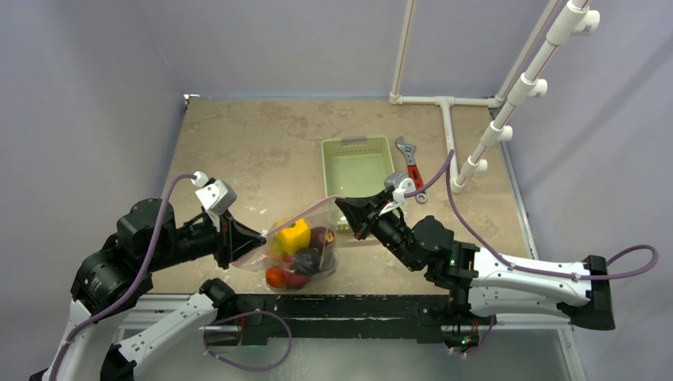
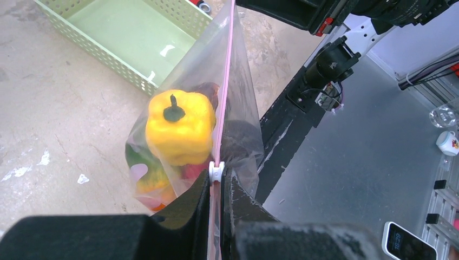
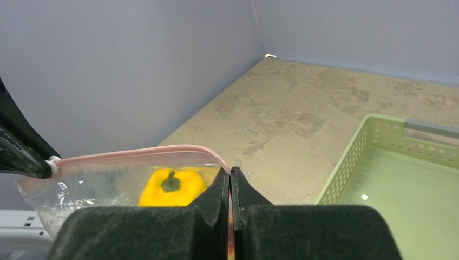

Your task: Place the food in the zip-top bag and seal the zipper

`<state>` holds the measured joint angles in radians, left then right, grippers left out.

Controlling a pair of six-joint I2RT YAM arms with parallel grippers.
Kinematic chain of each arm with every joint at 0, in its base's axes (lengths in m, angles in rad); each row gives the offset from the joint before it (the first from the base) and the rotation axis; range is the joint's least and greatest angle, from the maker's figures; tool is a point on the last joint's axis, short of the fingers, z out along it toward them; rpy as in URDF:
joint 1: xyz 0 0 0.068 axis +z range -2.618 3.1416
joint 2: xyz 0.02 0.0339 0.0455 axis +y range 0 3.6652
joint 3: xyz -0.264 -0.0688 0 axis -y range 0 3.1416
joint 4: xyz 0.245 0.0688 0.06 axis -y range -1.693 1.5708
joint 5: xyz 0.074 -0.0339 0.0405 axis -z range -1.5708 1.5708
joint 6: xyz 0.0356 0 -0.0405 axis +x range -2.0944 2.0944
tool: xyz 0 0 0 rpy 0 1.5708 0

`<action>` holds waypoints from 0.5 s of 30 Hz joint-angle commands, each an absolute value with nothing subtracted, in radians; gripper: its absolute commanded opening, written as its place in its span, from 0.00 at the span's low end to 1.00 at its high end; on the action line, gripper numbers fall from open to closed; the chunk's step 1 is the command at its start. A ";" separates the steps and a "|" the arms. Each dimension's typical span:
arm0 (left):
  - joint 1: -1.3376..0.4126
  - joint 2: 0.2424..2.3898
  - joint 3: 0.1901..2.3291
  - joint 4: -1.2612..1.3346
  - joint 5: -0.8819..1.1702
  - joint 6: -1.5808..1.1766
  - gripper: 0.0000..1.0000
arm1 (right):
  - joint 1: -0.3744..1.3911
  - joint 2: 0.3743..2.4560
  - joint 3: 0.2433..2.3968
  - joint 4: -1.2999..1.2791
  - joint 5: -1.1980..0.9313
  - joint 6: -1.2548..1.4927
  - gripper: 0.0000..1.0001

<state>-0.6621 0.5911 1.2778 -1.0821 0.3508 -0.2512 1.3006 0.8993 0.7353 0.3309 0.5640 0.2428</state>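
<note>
Two grippers stretch the zip-top bag (image 1: 321, 222) taut near the front of the table (image 1: 238, 151): the left gripper (image 2: 219, 179) is clamped on the zipper (image 2: 225, 81) right at its white slider (image 2: 216, 171), and the right gripper (image 3: 229, 176) is clenched on the strip's opposite end. The food (image 1: 305, 258), with a yellow pepper (image 2: 178, 125) uppermost, sags inside soft, crinkly film that looks slippery and is weighted by its load. The firmer pink strip seems the surest hold. The green basket (image 1: 357, 163) stands just behind.
</note>
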 commanded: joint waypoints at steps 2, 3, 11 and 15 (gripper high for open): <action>-0.661 0.562 1.317 -1.117 0.329 -0.274 0.00 | 1.282 0.871 0.798 0.315 0.702 0.253 0.00; -0.661 0.560 1.313 -1.118 0.330 -0.275 0.00 | 1.282 0.868 0.800 0.300 0.711 0.259 0.00; -0.660 0.557 1.336 -1.135 0.315 -0.275 0.00 | 1.282 0.848 0.799 0.250 0.750 0.295 0.00; -0.661 0.565 1.327 -1.103 0.319 -0.270 0.00 | 1.281 0.831 0.803 0.272 0.679 0.237 0.00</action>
<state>-0.6621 0.5743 1.2903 -1.1221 0.3290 -0.2520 1.2976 0.8700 0.7517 0.2470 0.6426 0.2821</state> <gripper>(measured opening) 0.057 0.004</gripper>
